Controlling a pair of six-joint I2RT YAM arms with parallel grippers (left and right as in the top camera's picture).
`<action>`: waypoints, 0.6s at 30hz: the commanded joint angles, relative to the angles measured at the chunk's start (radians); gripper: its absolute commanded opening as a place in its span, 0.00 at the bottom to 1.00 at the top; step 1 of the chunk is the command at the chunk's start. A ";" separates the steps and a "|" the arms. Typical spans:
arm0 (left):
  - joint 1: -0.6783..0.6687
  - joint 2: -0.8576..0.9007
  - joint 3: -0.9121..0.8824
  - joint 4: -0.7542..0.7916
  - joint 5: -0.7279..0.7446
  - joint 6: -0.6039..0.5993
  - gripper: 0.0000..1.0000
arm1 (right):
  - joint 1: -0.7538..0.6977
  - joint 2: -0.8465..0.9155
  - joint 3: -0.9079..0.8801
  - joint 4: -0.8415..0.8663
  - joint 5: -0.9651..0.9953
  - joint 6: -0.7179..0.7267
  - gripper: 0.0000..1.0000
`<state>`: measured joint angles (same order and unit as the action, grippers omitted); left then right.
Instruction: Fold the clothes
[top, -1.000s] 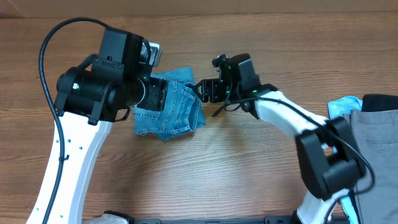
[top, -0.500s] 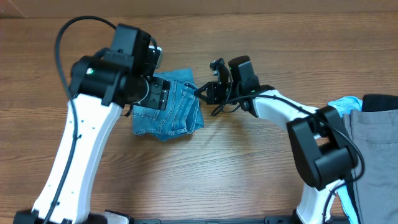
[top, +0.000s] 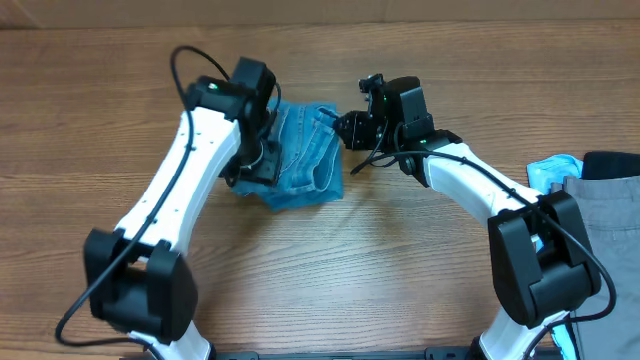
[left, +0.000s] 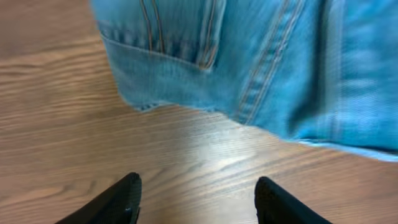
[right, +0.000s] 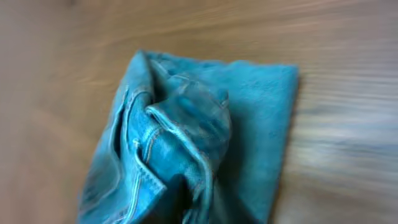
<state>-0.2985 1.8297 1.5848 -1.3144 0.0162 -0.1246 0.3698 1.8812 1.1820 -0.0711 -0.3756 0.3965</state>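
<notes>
- The left pincer (left: 198, 182) is released: its two dark fingers (left: 123, 198) stand apart with only bare bench (left: 74, 124) between them.
- The jeans (left: 280, 62) lie just ahead of those fingertips, not touching them. A frayed edge and orange-stitched seams face the left pincer.
- From above, the jeans (top: 305, 160) are a crumpled, partly folded bundle on the bench, between the two pincers. The left arm's wrist overlaps the bundle's near-left edge.
- The right pincer (top: 340, 128) sits at the bundle's far corner on its own side, close against the cloth.
- In the right wrist view the jeans (right: 186, 137) fill the space directly in front, with a thick fold bunched up nearest the camera. The fingers themselves hardly show, so I cannot tell whether this pincer is released or clenched, or perhaps pinching the fold.
- Well off to the right pincer's outer side lie grey trousers (top: 600, 215) with a pale-blue cloth (top: 548, 170) just beside them.
</notes>
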 joint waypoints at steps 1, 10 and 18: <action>0.004 0.039 -0.076 0.053 0.015 -0.011 0.62 | -0.006 0.021 0.010 -0.023 0.118 0.000 0.60; 0.005 0.047 -0.234 0.241 0.018 -0.010 0.64 | -0.048 -0.015 0.011 -0.219 -0.386 -0.048 0.44; 0.005 0.047 -0.266 0.290 0.017 -0.010 0.65 | 0.073 -0.015 0.010 -0.386 -0.403 -0.113 0.39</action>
<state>-0.2985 1.8687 1.3254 -1.0317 0.0254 -0.1246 0.3862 1.8851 1.1820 -0.4282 -0.7650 0.3260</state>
